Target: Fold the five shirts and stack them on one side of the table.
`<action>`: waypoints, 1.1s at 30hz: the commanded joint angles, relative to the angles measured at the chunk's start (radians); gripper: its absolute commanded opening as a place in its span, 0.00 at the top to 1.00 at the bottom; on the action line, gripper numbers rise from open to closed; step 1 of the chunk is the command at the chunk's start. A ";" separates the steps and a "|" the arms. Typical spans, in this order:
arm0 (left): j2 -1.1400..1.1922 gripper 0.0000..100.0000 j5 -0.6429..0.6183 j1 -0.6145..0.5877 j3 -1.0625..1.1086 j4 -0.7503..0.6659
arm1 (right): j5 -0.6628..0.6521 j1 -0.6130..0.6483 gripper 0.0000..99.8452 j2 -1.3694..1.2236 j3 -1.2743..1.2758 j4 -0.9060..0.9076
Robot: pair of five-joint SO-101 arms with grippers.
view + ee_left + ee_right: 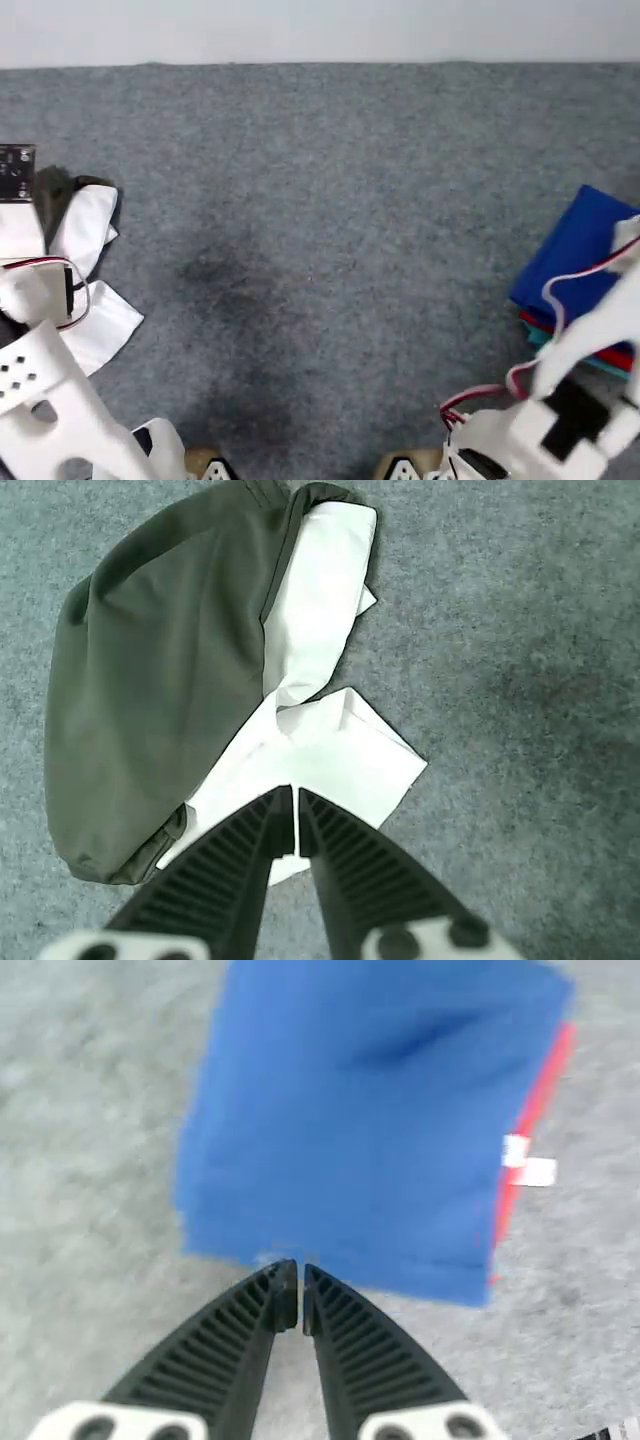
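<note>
On the grey surface (330,200), the folded stack (570,260) sits far right, clear of unfolded shirts (100,320) far left; left fingers (240,870), right fingers (240,1345) clenched empty.

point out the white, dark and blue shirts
white shirt (345,755), left wrist view, middle of its wider panel
dark shirt (150,680), left wrist view, middle of its body
blue shirt (370,1110), right wrist view, centre of its top face

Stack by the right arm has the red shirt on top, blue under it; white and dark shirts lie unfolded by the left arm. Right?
Not quite. The blue shirt is on top and the red shirt lies under it, as the right wrist view shows. The white shirt and dark shirt do lie unfolded by the left arm.
</note>
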State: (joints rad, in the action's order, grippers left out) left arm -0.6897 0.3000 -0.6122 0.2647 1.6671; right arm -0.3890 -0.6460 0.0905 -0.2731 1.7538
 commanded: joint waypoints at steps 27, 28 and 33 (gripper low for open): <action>0.901 0.77 0.296 -0.049 0.007 -0.270 | 0.012 0.177 0.99 0.665 0.761 0.041; 0.916 0.77 0.296 -0.043 0.007 -0.273 | 0.012 0.177 0.99 0.687 0.773 0.041; 0.957 0.77 0.295 0.017 0.030 -0.281 | 0.011 0.177 0.99 0.796 0.839 0.041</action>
State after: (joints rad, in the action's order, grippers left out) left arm 0.2693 0.5884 -0.6291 0.2908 1.4047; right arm -0.3859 -0.4818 0.8209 0.5616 1.7538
